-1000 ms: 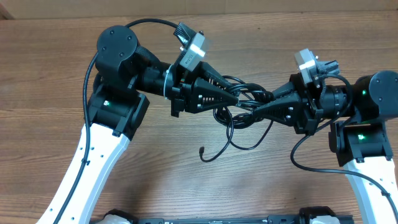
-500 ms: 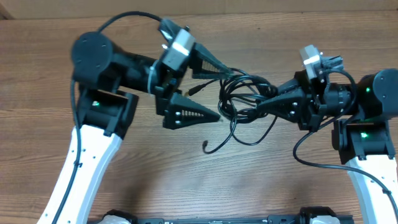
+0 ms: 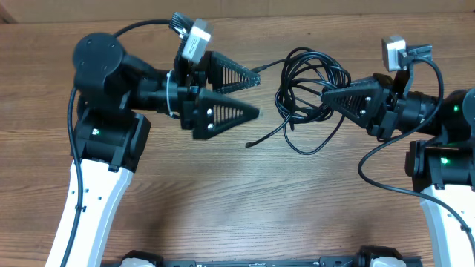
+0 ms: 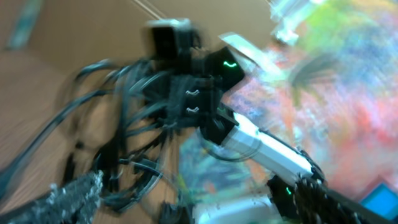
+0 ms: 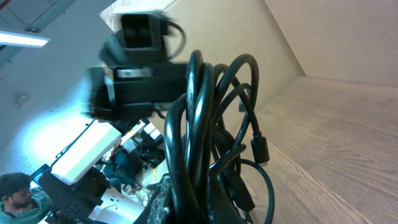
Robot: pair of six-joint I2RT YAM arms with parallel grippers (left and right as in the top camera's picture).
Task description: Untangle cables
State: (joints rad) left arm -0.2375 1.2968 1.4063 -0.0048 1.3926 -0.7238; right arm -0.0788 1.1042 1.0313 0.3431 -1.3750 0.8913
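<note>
The cables (image 3: 286,96) form a black tangled bundle of loops hanging high above the wooden table (image 3: 223,208), right of centre. My right gripper (image 3: 324,94) is shut on the bundle's right side. In the right wrist view several cable strands (image 5: 199,124) rise from between its jaws (image 5: 211,205). One loose plug end (image 3: 249,144) trails down to the left. My left gripper (image 3: 258,95) stands wide open left of the bundle, holding nothing. A silver-tipped end (image 3: 256,70) lies by its upper fingertip. The left wrist view is blurred and shows the cables (image 4: 124,137) ahead of one finger (image 4: 68,196).
The right arm's own thicker black cable (image 3: 378,178) loops down over the table at the right. Both arm bases (image 3: 111,141) stand at the table's left and right sides. Bare wood lies in front of and behind the bundle.
My left gripper has opened, let go of the cables and drawn back to the left. My right gripper has carried the bundle to the right and slightly away from the front edge.
</note>
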